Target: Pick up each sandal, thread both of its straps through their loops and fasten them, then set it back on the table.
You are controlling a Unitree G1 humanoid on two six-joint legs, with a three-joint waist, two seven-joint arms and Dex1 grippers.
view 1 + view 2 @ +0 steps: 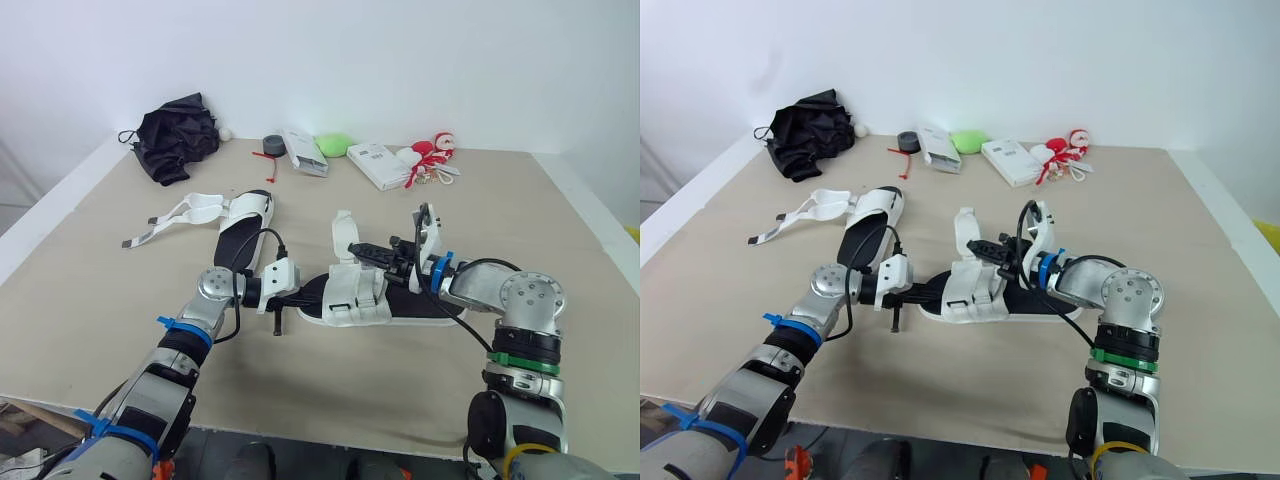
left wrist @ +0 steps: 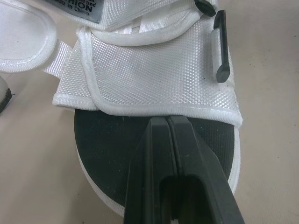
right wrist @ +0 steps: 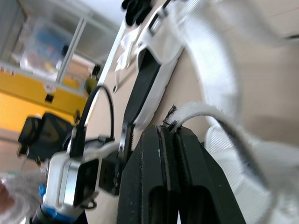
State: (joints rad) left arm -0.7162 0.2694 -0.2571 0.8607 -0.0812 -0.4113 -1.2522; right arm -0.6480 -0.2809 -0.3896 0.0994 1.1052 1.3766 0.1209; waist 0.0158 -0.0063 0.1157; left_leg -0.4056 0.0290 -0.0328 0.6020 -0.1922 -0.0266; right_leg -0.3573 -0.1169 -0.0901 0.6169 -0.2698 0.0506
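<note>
While my right gripper (image 3: 169,129) clamps the white woven strap (image 3: 202,109) of the black-soled white sandal (image 1: 350,300), I'd pin its toe with my closed left gripper (image 2: 167,122)

Blurred strap (image 3: 201,108) in right tool (image 3: 169,128)

The near sandal (image 1: 355,295) lies crosswise at the middle of the tabletop (image 1: 570,250), toward the front edge. The left gripper (image 1: 305,293) sits at its left end, over the sole; the right gripper (image 1: 365,250) reaches in from the right, above its middle. The far sandal (image 1: 240,225) lies behind it and to the left, straps trailing toward the left edge. Along the rear edge, left to right: fabric bundle (image 1: 178,135) by the rear left corner, small ball (image 1: 227,134), tape roll (image 1: 272,146), box (image 1: 303,150), rounded object (image 1: 333,145), second box (image 1: 375,165), toy (image 1: 432,155).
</note>
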